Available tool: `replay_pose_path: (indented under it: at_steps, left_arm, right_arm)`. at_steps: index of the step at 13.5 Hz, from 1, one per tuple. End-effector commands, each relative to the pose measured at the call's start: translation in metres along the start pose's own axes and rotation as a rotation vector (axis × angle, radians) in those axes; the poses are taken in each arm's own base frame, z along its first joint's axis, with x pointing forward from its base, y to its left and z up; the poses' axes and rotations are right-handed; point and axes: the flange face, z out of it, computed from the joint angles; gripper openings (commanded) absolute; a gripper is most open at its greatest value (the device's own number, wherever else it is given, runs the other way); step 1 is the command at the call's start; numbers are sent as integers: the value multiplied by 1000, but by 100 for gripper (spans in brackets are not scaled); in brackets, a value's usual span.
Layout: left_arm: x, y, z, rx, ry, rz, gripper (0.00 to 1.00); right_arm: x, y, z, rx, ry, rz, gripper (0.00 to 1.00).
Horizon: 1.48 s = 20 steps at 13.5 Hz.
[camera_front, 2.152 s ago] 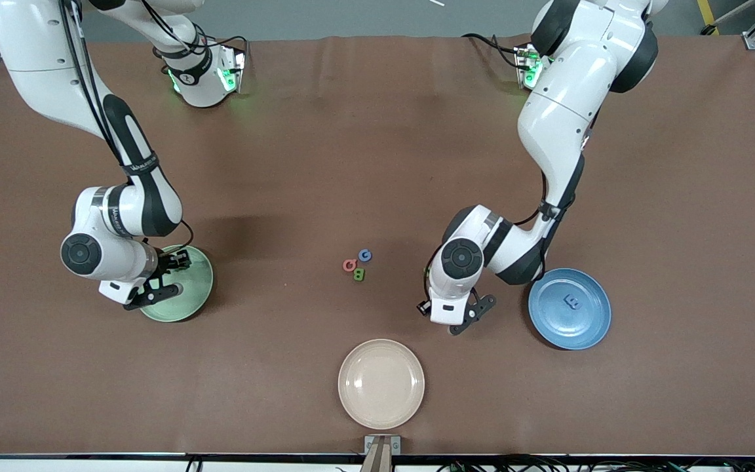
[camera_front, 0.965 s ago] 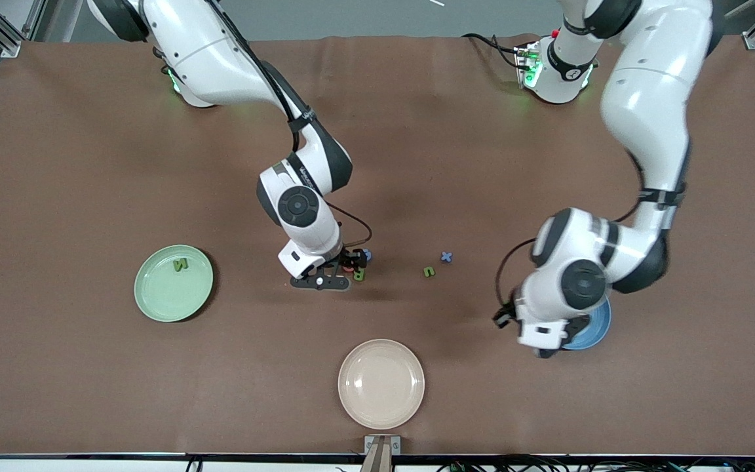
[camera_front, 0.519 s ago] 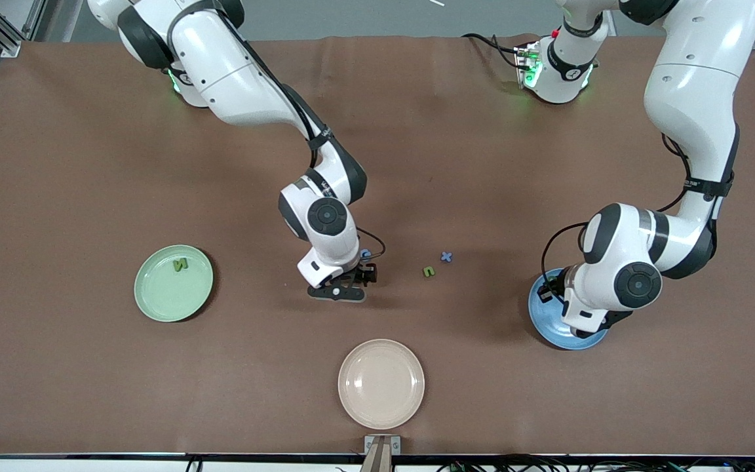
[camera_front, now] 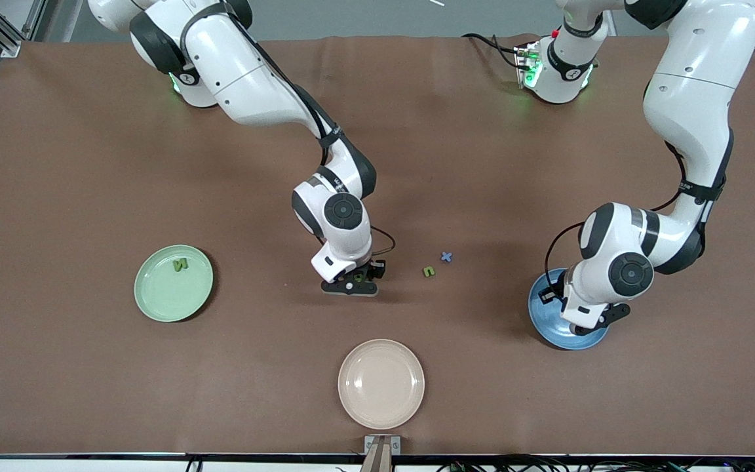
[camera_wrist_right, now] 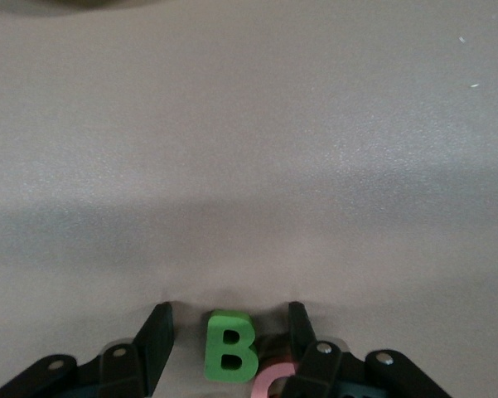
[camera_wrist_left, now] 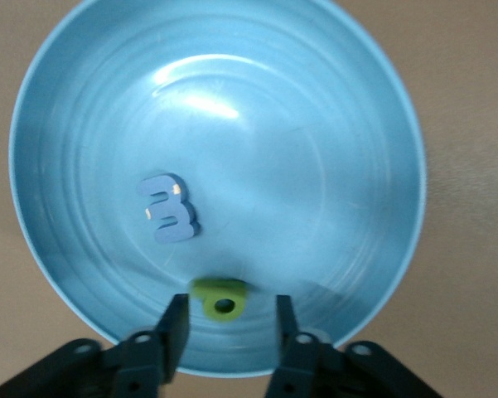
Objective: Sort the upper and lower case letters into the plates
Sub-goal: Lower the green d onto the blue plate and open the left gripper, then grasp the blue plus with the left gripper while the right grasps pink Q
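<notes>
Over the blue plate point(camera_wrist_left: 381, 108), the left end effector point(camera_wrist_left: 224, 332) gapes wide around green p point(camera_wrist_left: 221, 297); the right end effector point(camera_wrist_right: 224, 336) straddles green B point(camera_wrist_right: 230, 346), open.

1. A beige cream plate point(camera_front: 381, 383) is being shown lying on the counter point(camera_front: 89, 367), close to its edge nearest the front camera and about midway along it.
2. Nothing is being carried in this plate.
3. The counter is being covered by a brown cloth with faint creases.
4. A small bracket point(camera_front: 381, 447) is being seen at the counter's edge, just nearer the camera than the plate.
</notes>
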Motion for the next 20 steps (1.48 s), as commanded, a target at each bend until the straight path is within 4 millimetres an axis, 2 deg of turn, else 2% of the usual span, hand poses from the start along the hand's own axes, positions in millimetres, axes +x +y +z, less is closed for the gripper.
replay_pose_path:
  at_steps: [1,3,4,5,6,7,9,11,13,15,17,20]
  left_arm:
    - [-11,12,-37,4,56,26,99]
    - [-41,42,-60,24,60,24,99]
    - [-55,56,-62,16,50,-28,99]
    - [-72,72,-59,7,35,-71,99]
    - [-91,89,-53,-2,17,-91,99]
    - [-108,102,-49,-22,13,-108,98]
    - [-140,125,-33,-72,9,-186,97]
    - [-172,145,-12,-75,9,-209,95]
    - [-177,152,1,-99,2,-220,88]
    - [-194,164,15,-128,-1,-219,82]
    - [-199,169,24,-135,-6,-225,78]
    - [-200,171,29,-131,-3,-212,69]
  right_arm:
    - [0,-2,3,-10,7,15,1]
    - [10,5,-5,-6,12,25,0]
    - [15,9,-14,-10,9,25,0]
    - [25,23,-21,-27,-7,31,0]
    - [39,42,-28,-41,-26,12,0]
    - [51,61,-46,-54,-52,-19,0]
    - [77,115,-77,-72,-100,-84,0]
    - [82,167,-97,-53,-133,-127,0]
    - [65,202,-92,-58,-175,-148,0]
    - [64,261,-94,-51,-197,-200,0]
    - [66,322,-91,-36,-210,-258,0]
    - [54,378,-72,-22,-217,-302,0]
